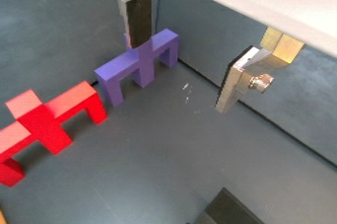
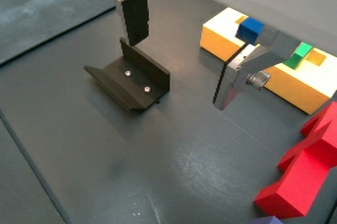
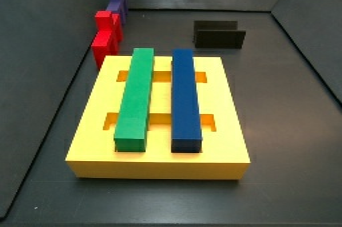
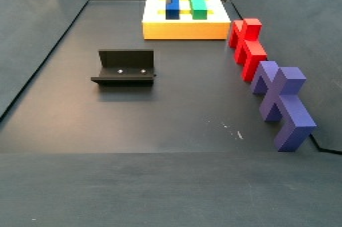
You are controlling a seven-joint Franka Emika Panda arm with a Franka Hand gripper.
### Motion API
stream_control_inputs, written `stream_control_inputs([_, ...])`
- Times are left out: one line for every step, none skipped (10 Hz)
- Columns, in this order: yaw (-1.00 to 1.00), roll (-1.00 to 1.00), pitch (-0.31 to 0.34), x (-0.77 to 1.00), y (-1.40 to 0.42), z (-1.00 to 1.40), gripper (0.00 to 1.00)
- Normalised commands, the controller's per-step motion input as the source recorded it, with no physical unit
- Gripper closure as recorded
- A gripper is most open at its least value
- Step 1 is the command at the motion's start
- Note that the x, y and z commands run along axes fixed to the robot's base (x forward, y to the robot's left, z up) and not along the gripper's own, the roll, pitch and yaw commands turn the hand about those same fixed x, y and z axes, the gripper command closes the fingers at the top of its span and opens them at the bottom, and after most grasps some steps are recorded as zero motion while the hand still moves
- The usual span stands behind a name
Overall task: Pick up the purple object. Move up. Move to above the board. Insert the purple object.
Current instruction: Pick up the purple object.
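From the wrist we see our gripper (image 1: 191, 55) with its silver plates spread wide and nothing between them, hanging over bare dark floor just beside the purple object (image 1: 137, 67), which lies on the floor next to the red block (image 1: 46, 124). We judge the risk to be closing off-centre on the matte purple crossbar, so that a pad catches a leg and the piece twists or nudges its red neighbour. Farther off, the yellow board (image 3: 94, 111) carries a green bar (image 3: 135, 96) and a blue bar (image 3: 186, 96) in its slots, and the dark fixture (image 4: 126, 69) stands apart.
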Motion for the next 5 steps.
stream_control_inputs([0.00,0.00,-0.021,-0.06,0.00,0.00,0.00])
stream_control_inputs([-0.01,0.00,0.000,0.00,0.00,0.00,0.00])
stream_control_inputs([-0.29,-0.04,0.000,0.00,0.00,-0.04,0.00])
stream_control_inputs([-0.60,-0.09,-0.003,0.04,0.00,-0.09,0.00])
stream_control_inputs([-0.73,-0.11,-0.016,0.00,0.00,-0.10,0.00])
